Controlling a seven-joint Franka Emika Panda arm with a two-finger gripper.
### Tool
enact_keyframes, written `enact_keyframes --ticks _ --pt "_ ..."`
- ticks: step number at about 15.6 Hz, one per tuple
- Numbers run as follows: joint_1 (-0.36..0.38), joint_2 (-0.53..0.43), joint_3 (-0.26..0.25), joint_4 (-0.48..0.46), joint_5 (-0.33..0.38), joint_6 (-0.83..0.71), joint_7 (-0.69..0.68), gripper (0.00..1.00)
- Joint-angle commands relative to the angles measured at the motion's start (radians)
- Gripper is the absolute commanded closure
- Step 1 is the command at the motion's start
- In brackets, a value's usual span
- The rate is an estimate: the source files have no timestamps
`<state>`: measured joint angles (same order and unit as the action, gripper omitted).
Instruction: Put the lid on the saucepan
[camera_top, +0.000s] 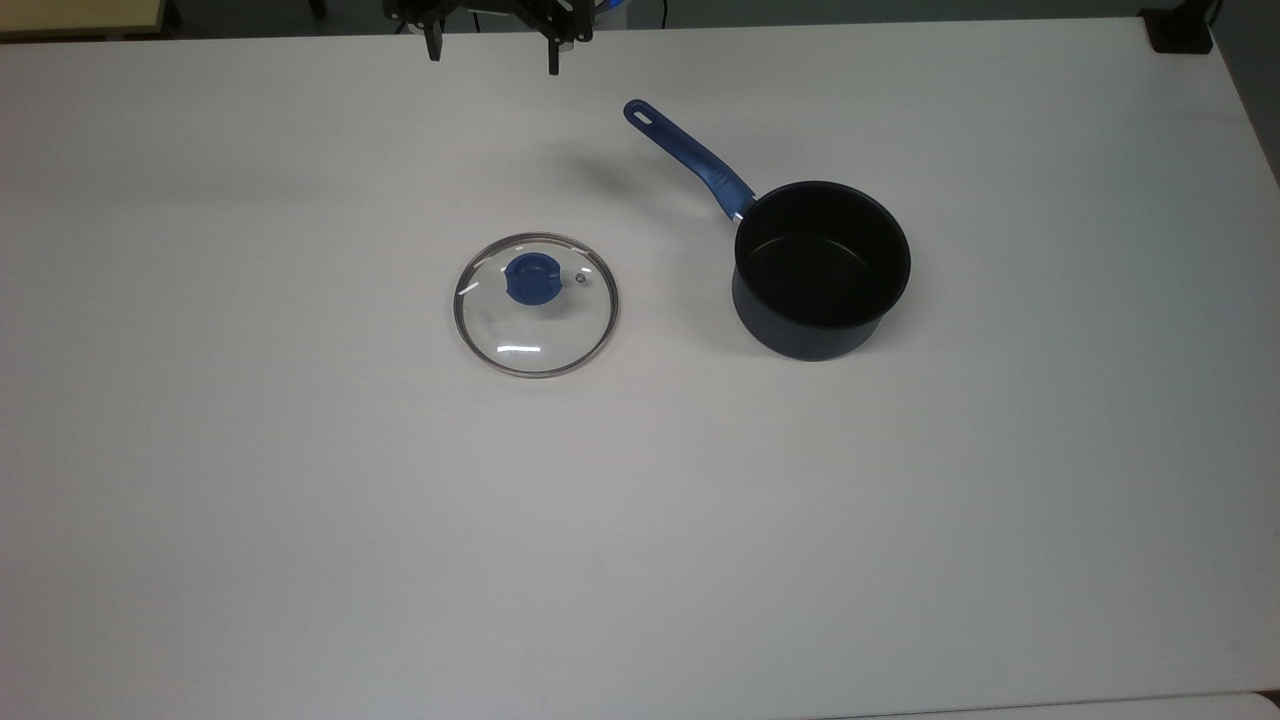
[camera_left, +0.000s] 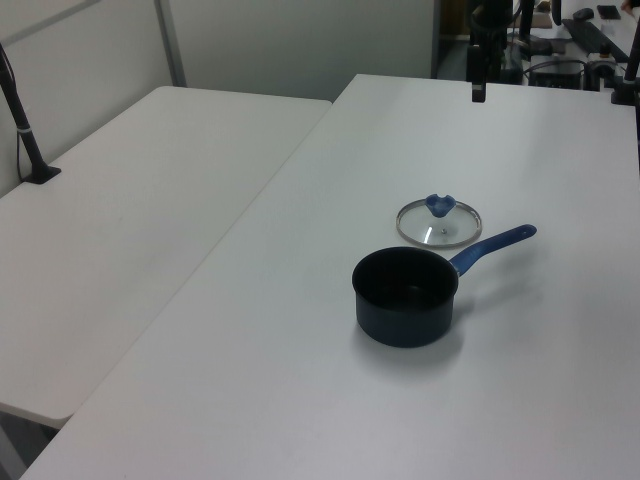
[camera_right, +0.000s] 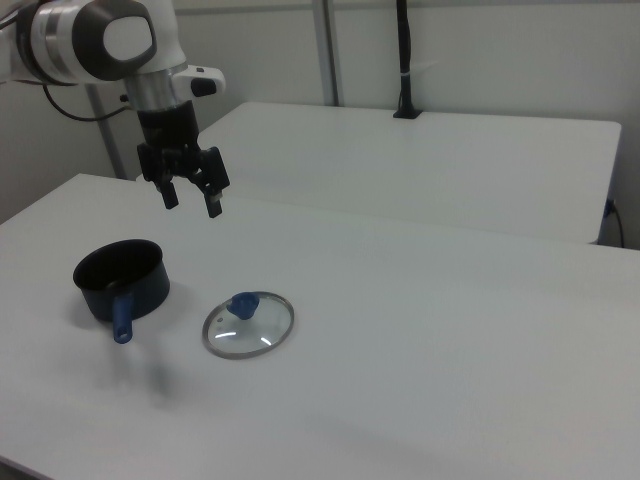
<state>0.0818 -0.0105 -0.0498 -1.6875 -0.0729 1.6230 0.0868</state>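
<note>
In the top view, the lid (camera_top: 536, 304) lies flat on the white table (camera_top: 300, 480), knob up, well apart from the saucepan (camera_top: 821, 268) on the top view's right. The gripper (camera_top: 492, 55) is cut off by the upper edge, its two fingers spread wide and holding nothing.

In the left view, the saucepan stands upright nearer the camera (its handle angling right), the lid just behind it; its lettering is too small to read.

In the right view, the gripper hangs open above the table, up and behind the saucepan.
</note>
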Motion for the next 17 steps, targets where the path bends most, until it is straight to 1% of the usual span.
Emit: enact_keyframes --ticks 1,13,14,17 --pt "0.000 -0.008 0.001 -0.014 -0.002 0.011 -0.002 0.00" --pt "0.001 0.007 0.002 -0.017 -0.008 0.071 -0.007 0.00" --pt "0.004 0.009 0.002 -0.018 -0.021 0.087 -0.013 0.00" --pt "0.009 0.020 0.008 -0.015 -0.022 0.133 -0.018 0.00"
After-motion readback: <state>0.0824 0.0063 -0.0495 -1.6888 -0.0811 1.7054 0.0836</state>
